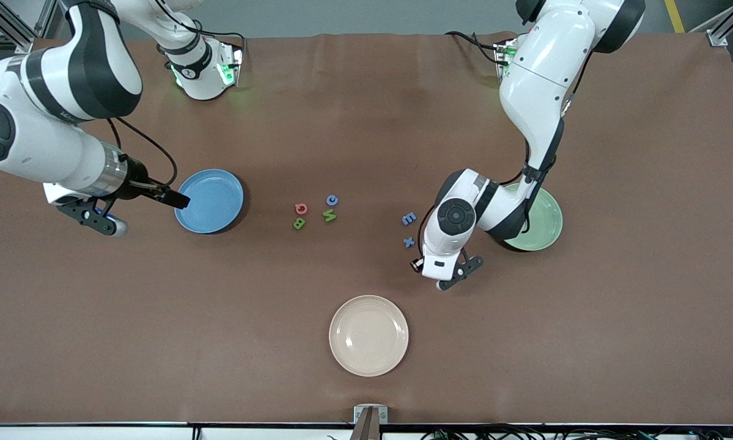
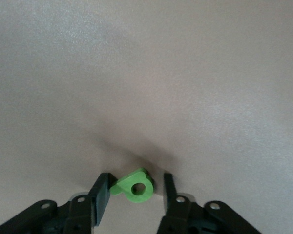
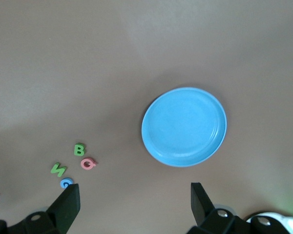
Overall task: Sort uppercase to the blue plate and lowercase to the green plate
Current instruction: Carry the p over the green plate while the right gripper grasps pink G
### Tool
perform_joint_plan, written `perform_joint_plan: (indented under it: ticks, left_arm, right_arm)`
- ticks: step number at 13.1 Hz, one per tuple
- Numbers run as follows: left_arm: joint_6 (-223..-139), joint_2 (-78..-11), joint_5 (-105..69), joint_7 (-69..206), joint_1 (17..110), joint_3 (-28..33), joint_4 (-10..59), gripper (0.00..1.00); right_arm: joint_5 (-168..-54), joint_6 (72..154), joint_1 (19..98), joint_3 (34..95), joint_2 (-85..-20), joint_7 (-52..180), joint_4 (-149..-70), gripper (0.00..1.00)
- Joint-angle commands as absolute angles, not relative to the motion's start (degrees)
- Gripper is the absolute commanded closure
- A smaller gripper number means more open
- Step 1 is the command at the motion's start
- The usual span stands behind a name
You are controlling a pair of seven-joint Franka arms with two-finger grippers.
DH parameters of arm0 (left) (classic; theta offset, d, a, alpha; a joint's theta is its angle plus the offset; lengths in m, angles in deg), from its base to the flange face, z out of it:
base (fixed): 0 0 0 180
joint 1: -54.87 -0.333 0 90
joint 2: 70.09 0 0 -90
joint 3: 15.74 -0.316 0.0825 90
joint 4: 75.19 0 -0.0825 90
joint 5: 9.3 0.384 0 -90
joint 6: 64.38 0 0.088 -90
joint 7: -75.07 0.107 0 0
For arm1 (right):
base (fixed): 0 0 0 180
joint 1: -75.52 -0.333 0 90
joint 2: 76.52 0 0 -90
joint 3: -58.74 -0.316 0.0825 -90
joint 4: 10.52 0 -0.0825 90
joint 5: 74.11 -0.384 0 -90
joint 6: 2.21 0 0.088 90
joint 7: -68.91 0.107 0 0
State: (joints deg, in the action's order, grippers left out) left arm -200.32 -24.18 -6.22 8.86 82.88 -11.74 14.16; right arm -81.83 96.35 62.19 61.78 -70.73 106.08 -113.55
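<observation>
Starting with the front view, both target plates are found bare: nothing lies on the blue plate (image 1: 209, 201) toward the right arm's end of the table, and no letter is seen on the uncovered part of the green plate (image 1: 543, 221) toward the left arm's end, which is partly hidden by the left arm. Four uppercase letters are clustered on the cloth between the plates: red Q (image 1: 301, 209), green B (image 1: 299, 223), green N (image 1: 329, 215) and blue C (image 1: 332, 200). Two lowercase pieces, the blue three-pronged letter (image 1: 409, 218) and the blue x (image 1: 409, 242), lie nearer the green plate. A cream plate (image 1: 368, 335) sits nearest the camera. The sorting is judged barely begun; every visible letter is yet to be placed. The green u is not found in any view.

In the left wrist view, a green a/p-like letter (image 2: 134, 185) is seen lying on the cloth between the fingers of the left gripper (image 2: 135, 191), which stand narrowly apart; contact on either side cannot be confirmed, so a grip is not claimed.

In the right wrist view, the right gripper (image 3: 136, 201) is shown spread wide and empty, moving above the cloth beside the blue plate.
</observation>
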Motion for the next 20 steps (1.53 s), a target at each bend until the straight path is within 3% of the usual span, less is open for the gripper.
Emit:
perform_joint_plan:
  ticks: [1,4,8,11,17,19,20]
  left_arm:
    - [-200.69,-23.51,-5.34,7.31,83.52,-12.31,13.67,0.6]
    - [-200.08,-24.12,-5.34,7.31,83.35,-12.31,13.76,0.74]
    - [-194.83,-28.59,-5.17,8.09,81.6,-12.22,13.85,0.79]
    - [-189.02,-34.13,-5.34,9.67,79.4,-11.96,16.03,0.83]
    - [-188.92,-47.66,-5.78,23.72,73.78,-11.43,32.19,0.85]
    - [-189.0,-50.83,-5.78,29.51,71.41,-11.26,37.03,0.85]
    - [-189.0,-52.15,-5.78,32.76,69.91,-11.08,39.22,0.85]
  right_arm:
    - [-81.41,97.98,56.3,62.17,-74.41,116.07,-118.28,0.0]
    - [-81.23,100.35,55.66,62.17,-74.23,120.85,-119.06,0.0]
    - [-81.14,104.56,55.57,62.17,-74.23,125.32,-122.84,0.0]
    - [-80.62,118.32,49.8,62.08,-74.32,134.18,-132.13,0.0]
    - [-78.17,130.48,41.69,62.08,-63.09,148.87,-132.25,0.01]
    - [-77.54,134.09,40.11,61.99,-59.4,150.12,-132.25,0.12]
    - [-77.54,135.5,39.14,62.08,-57.73,150.12,-132.16,0.13]
